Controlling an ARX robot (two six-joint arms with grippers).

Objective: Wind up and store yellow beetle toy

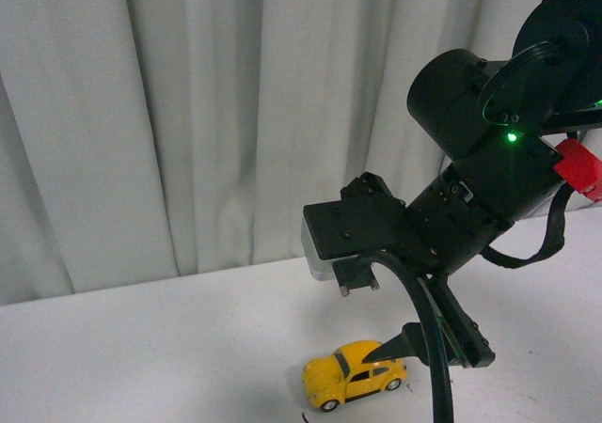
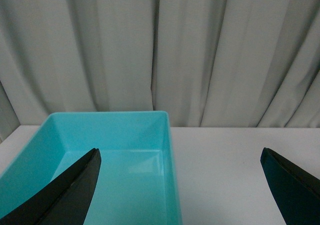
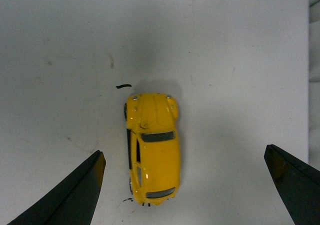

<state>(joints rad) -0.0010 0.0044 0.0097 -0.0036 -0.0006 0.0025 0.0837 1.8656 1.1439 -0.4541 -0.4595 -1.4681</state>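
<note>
Right gripper (image 1: 437, 350) hangs spread above the yellow beetle toy (image 1: 356, 374); nothing is wound or stored yet.
Both pairs of jaws stand wide apart and hold nothing. The right pair straddles the toy without touching it, low and right of centre in the front view, on the white table (image 1: 141, 348). The left gripper (image 2: 180, 152) faces a teal bin (image 2: 168, 135), lower left in its wrist view, with nothing showing inside. Grasping, winding and storing all look left to do.
</note>
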